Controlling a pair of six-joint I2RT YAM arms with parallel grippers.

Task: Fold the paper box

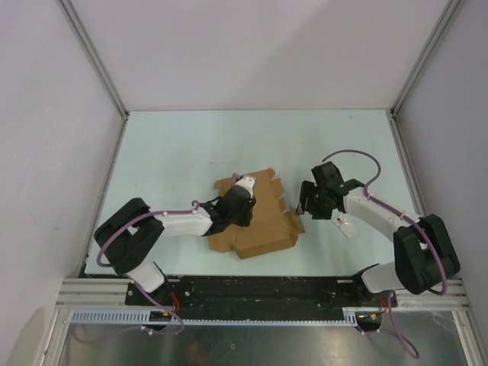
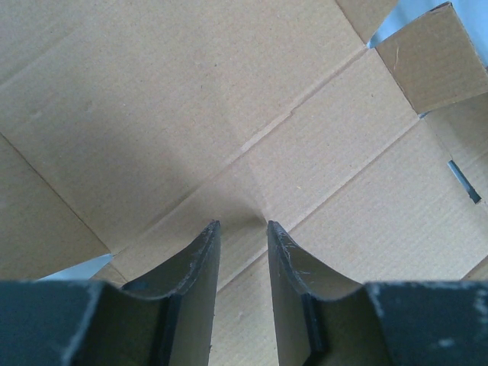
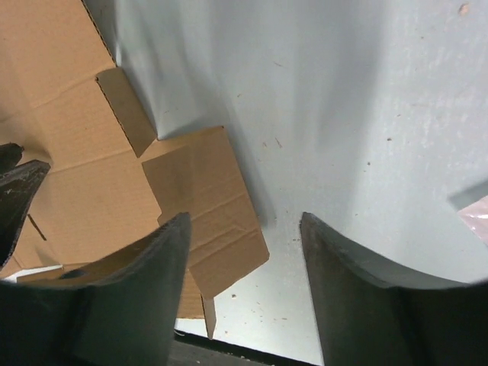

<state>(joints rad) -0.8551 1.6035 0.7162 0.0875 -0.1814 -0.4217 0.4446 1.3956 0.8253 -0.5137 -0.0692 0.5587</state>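
Note:
The paper box is a flat brown die-cut cardboard sheet lying near the middle of the table. My left gripper is down over the sheet's middle. In the left wrist view its fingertips rest narrowly apart on the cardboard beside a crease, with nothing between them. One flap stands up at the near right corner. My right gripper hovers at the sheet's right edge, open wide. A side flap lies under its left finger, not gripped.
A small silvery-white packet lies on the pale table just right of the right gripper; its corner shows in the right wrist view. White walls enclose the table on three sides. The near table edge is close below the flap.

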